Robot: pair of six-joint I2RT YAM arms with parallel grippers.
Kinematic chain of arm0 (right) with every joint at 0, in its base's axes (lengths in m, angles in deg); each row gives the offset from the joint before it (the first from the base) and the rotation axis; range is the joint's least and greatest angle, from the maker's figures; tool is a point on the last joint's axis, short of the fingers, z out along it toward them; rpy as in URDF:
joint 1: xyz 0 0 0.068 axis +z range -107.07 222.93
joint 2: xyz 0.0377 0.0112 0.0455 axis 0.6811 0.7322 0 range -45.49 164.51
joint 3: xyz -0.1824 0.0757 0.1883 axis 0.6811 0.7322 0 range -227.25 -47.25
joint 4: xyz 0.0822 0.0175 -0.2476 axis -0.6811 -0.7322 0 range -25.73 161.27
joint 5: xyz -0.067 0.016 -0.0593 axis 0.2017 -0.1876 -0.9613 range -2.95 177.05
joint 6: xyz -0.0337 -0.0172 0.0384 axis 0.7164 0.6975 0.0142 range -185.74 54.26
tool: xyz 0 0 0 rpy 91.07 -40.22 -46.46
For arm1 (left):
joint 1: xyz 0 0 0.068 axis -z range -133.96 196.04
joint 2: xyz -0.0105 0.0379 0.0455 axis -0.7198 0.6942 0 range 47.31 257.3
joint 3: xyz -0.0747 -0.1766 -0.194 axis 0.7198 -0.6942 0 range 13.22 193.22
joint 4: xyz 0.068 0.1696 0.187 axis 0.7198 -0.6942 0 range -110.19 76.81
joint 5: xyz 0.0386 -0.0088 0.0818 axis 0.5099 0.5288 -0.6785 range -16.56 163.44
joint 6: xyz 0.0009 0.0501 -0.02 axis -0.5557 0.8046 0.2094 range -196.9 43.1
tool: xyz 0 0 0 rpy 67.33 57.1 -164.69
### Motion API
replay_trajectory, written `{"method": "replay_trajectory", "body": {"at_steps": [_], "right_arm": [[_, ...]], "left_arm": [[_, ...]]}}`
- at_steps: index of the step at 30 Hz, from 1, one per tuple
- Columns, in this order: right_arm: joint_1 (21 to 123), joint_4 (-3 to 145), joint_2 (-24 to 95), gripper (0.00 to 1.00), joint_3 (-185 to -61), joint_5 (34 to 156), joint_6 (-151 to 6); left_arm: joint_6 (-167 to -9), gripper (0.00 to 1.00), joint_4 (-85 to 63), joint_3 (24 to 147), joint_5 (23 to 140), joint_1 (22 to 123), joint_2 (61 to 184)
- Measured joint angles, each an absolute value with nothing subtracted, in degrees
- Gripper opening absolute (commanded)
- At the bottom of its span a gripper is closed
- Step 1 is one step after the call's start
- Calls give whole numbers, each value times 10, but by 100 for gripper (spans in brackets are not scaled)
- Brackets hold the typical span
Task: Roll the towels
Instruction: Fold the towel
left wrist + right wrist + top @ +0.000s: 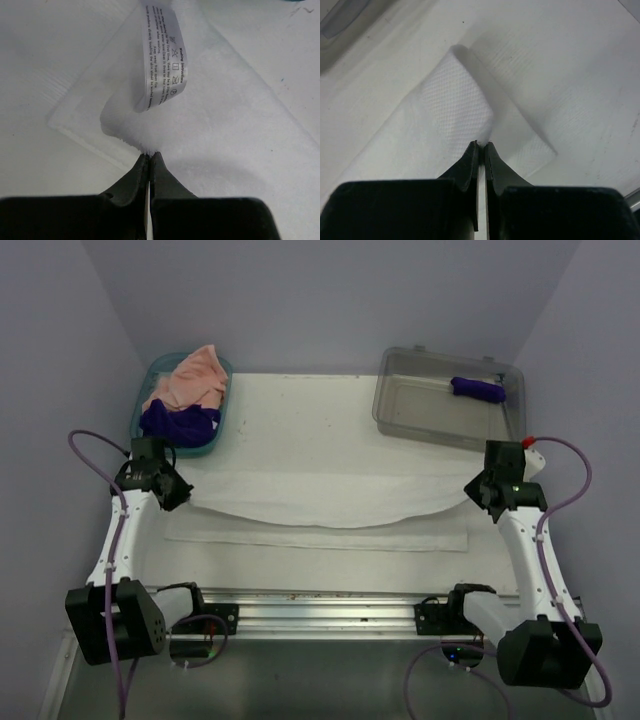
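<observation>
A large white towel [320, 502] lies spread across the table, its far edge lifted and folded over toward the near side. My left gripper [178, 492] is shut on its left corner [131, 135], where a printed care label [165, 55] hangs. My right gripper [478, 490] is shut on the right corner [457, 105]. A peach-pink towel [190, 378] and a dark purple towel [178, 424] lie bunched in the teal basket [141, 400] at the back left. Another dark purple towel [478, 389], rolled, rests in the clear grey bin [400, 405] at the back right.
Purple walls close in the table at the back and both sides. A metal rail [320, 610] with both arm bases runs along the near edge. The basket and bin stand just behind the two grippers.
</observation>
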State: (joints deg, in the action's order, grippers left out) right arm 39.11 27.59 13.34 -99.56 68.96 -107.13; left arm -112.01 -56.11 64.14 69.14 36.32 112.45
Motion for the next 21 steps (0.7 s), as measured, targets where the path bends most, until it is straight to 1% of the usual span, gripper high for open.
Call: {"method": "replay_trajectory", "body": {"at_steps": [6,17,21], "right_arm": [[391,232,67,0,-956,689,-1087],[391,185,47,0,-949,673,-1094],[391,176,45,0,-945,672,-1102]], "left_arm": [[-1140,0,-576,616,685,351,1125],[-1143,0,-600,645,672,325,1113],[-1143,0,-601,639,670,320,1111]]}}
